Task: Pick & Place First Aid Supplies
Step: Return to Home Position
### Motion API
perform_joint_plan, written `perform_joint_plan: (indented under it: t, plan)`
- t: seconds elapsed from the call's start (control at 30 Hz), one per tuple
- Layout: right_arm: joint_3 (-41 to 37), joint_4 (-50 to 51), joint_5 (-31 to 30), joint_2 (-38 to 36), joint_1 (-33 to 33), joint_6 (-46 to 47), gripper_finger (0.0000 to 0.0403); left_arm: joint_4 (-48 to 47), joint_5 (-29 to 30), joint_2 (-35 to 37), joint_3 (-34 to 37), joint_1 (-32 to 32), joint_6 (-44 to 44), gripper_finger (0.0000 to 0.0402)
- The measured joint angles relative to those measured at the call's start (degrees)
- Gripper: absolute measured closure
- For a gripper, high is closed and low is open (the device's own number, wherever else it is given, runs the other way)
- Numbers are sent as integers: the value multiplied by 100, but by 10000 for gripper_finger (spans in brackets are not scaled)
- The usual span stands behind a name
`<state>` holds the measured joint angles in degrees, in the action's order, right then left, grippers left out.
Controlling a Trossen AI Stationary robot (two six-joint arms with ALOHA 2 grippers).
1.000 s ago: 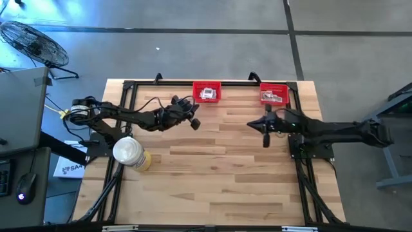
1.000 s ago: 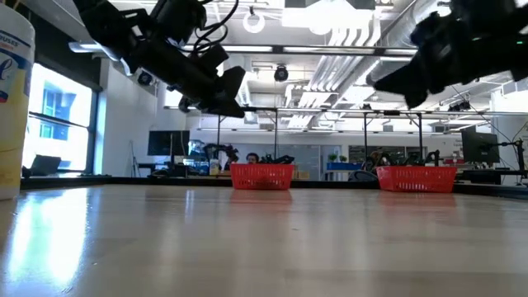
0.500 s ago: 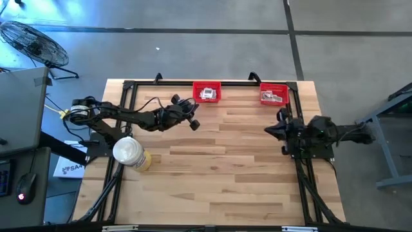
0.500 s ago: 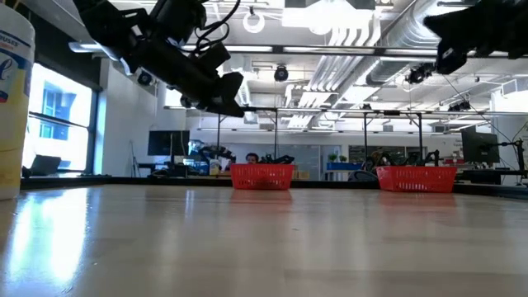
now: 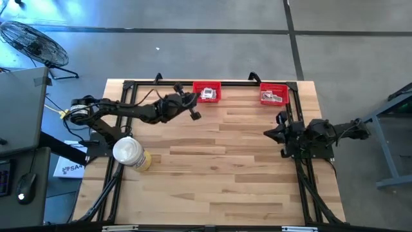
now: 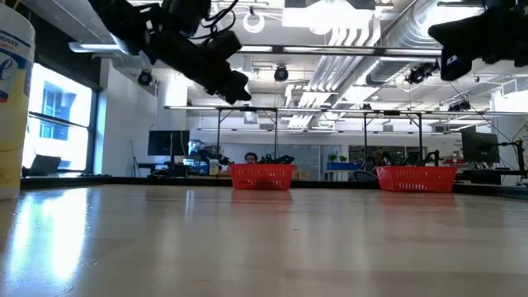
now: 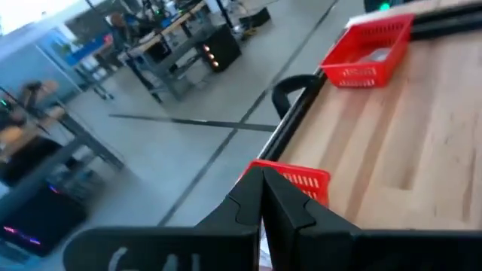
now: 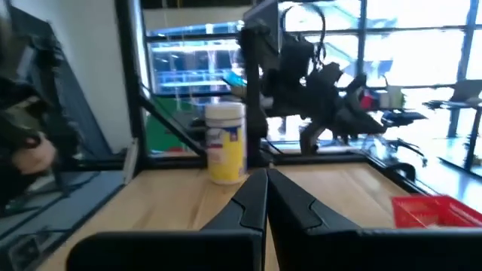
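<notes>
Presently right pincer tucked at the counter's right edge, left pincer raised near the left red bin, both shut and empty, seemingly because the packets already lie in it and the right red bin.

Red bins hold white packets, seemingly grey-printed, on a pale striped wood table.

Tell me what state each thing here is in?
left red bin: upright, packets inside.
right red bin: upright, packets inside.
white canister: standing upright.
left gripper: fingers shut, empty, raised near left red bin.
right gripper: fingers shut, empty, arm folded at the table right edge.
</notes>
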<state>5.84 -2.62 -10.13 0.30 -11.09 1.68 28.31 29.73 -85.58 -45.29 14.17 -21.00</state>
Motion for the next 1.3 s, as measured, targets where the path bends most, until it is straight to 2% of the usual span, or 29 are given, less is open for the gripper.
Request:
perform_joint_plan:
  t: [0.23, 0.47, 0.63, 0.87, 1.07, 1.23, 1.3]
  plan:
    - [-274, -150, 46, 0, 23, 277, 402, -37, -1559, 0, -7, 843, 1075, 402]
    - [-522, -1001, 71, 2, 17, 296, 401, -20, -1728, 0, -7, 1570, 1930, 402]
    - [-528, -995, 43, 33, 17, 369, 402, -31, -1719, 0, -7, 1862, 2025, 402]
    - [-530, -1051, -71, 33, 17, 375, 399, -745, -1638, 0, -7, 1718, 2274, 402]
    - [-530, -899, -91, 35, 17, 560, 402, -1025, -2193, 9, -7, 1174, 2608, 402]
    - [-530, -880, -91, 35, 17, 396, 398, -881, -3265, 370, -6, 1086, 3281, 402]
    - [-530, -878, -90, 35, 17, 388, 396, -867, -3408, 578, 70, 1095, 3426, 402]
